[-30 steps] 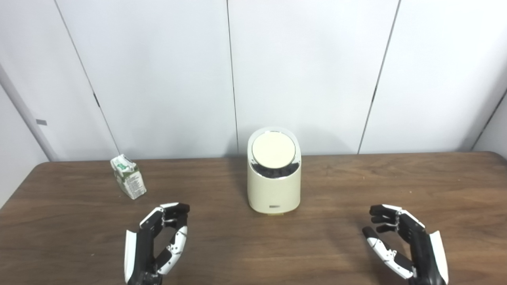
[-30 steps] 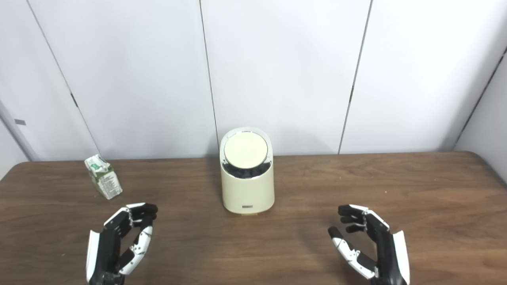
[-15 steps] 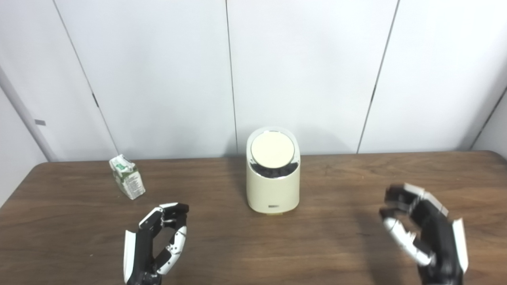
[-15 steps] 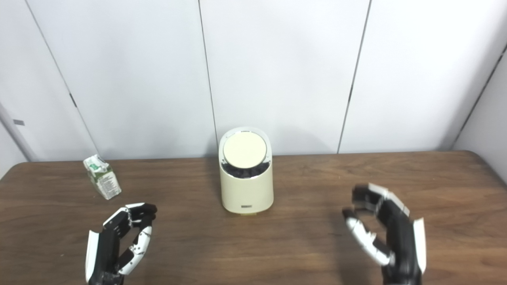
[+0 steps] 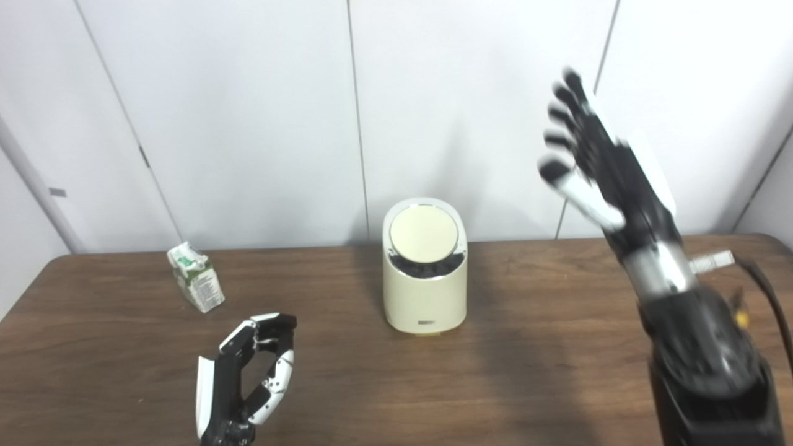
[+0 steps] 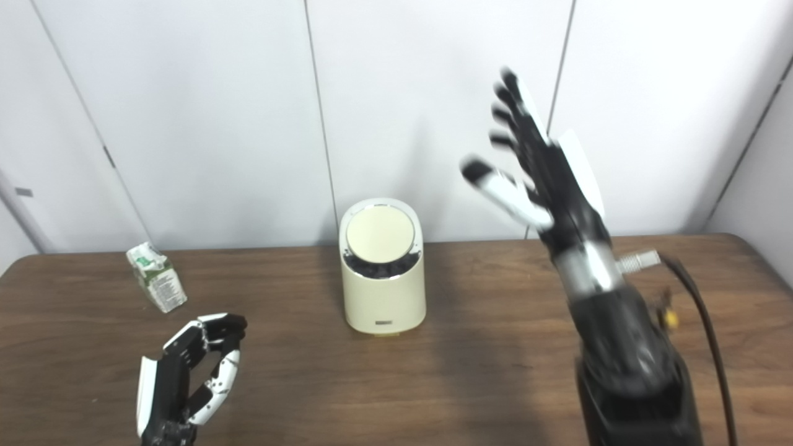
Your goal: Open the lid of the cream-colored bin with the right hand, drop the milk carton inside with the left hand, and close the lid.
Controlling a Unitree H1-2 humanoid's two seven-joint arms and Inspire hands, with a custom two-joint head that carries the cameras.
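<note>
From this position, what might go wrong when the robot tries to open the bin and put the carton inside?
1. The right hand is raised high, open, off to the bin's right. Coming down on the lid off-centre, it might push the light-looking cream-colored bin over or slide it.
2. The milk carton stands tilted with a crumpled top, so the left hand may knock it over while grasping.

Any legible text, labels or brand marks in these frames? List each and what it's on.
None can be read.
Milk carton: green marking near the top and fine print on the side panel, too small and blurred to read.
Cream-colored bin: a small dark badge low on its front, too small to read.
Left hand, right hand, table: no markings visible.
</note>
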